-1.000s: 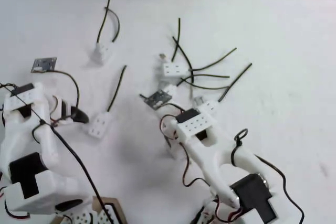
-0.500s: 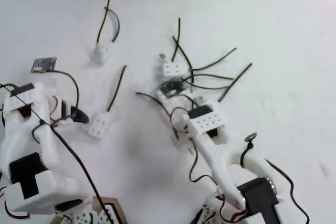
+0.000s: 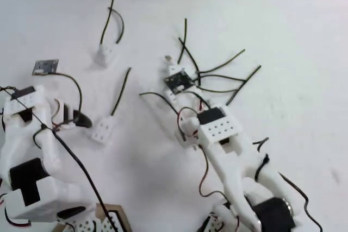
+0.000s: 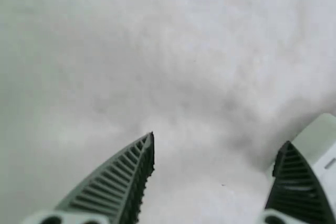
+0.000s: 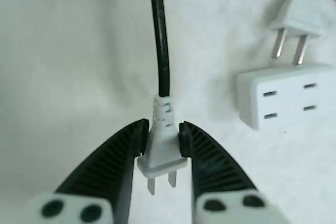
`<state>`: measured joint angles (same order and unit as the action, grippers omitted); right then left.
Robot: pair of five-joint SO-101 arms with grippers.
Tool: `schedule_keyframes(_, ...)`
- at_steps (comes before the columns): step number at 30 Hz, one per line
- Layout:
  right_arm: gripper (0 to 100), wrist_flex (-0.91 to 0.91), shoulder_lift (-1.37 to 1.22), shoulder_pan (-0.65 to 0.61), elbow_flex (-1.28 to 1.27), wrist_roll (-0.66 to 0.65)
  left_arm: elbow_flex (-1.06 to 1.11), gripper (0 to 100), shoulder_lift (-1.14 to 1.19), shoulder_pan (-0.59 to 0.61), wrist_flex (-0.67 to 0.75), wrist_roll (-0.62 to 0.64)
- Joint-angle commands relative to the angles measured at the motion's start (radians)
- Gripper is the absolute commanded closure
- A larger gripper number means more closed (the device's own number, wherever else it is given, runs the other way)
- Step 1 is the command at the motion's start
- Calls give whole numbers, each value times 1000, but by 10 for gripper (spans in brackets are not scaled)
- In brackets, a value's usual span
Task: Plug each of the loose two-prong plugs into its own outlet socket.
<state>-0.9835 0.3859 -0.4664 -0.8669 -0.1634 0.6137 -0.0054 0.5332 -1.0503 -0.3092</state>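
Right gripper pinched a grey two-prong plug near the white outlet block. Second plug lay beside that block. Left gripper gaped, empty.

The black cord of the plug runs past the edge — cut off.

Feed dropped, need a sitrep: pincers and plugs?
Right pincer shut on plug, prongs clear. Left pincer open above table. Outlet beside, second plug loose at it.

Bright, even light washes the white table, leaving only faint, soft shadows.
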Motion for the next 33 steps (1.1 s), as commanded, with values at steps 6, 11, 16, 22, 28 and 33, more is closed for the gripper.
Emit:
schedule_keyframes(6,981,-71,269,133,48,2,0,646,-38,4,9,2)
schedule_keyframes(11,981,-65,216,280,44,-46,0,646,-38,4,9,2)
schedule_keyframes(16,981,12,53,335,43,-77,0,646,-38,4,9,2)
schedule_keyframes(22,925,87,-163,320,80,-77,0,646,-38,4,9,2)
schedule_keyframes(28,880,-67,-179,317,193,-77,0,646,-38,4,9,2)
schedule_keyframes(33,878,-166,-96,315,219,-77,0,646,-38,4,9,2)
